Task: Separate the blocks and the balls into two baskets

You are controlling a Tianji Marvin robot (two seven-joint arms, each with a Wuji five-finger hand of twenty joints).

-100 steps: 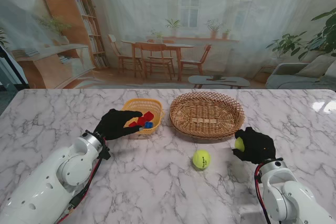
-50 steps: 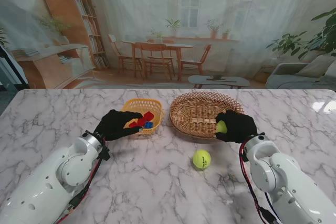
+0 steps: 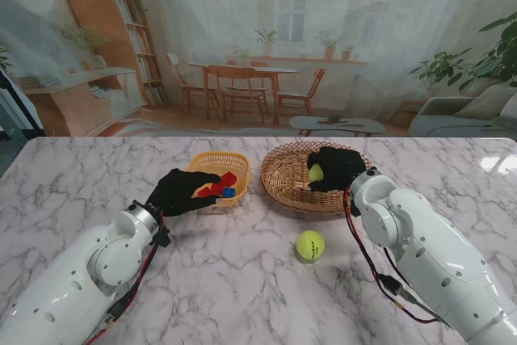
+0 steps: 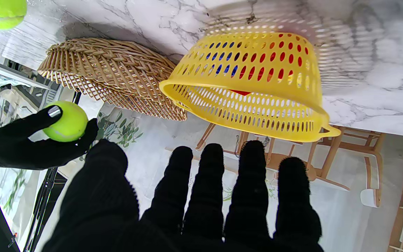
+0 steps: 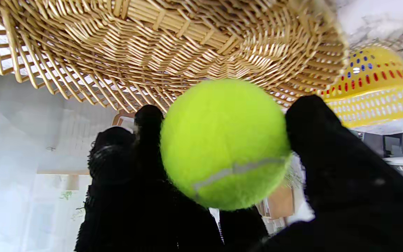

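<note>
On the marble tabletop (image 3: 97, 175), two baskets sit side by side, well out from me: the wicker basket (image 3: 284, 182) on the right, wide & shallow, and the yellow basket (image 3: 212, 162) just to its left, smaller w/ perforated walls. Judging by contents, yellow is the block bin — red blocks (image 3: 224, 183) and a blue block (image 3: 229, 192) already lie inside — so wicker looks meant for balls; nothing can be seen lying in it.

Right robot hand (image 3: 333, 169) hangs over the wicker basket's right-hand part, thumb and fingers (image 5: 145, 122) pinching a held tennis ball (image 3: 316, 172) — the right wrist view shows the ball wedged between thumb on one side and fingers on the other, w/ the weave directly past it. Held there prob. so a release drops it inside the rim rather than on the edge. Not let go yet.

Left robot hand (image 3: 179, 191) sits at the near-left rim of the yellow basket, holding nothing; the left wrist view shows its fingers (image 4: 205, 182) straight, slightly apart, tips short of the basket wall. Whether it touches the rim — can't tell.

Loose tennis ball (image 3: 309, 245) rests on the tabletop nearer to me than the wicker basket, apart from both hands; I'd judge it's next up for sorting.
</note>
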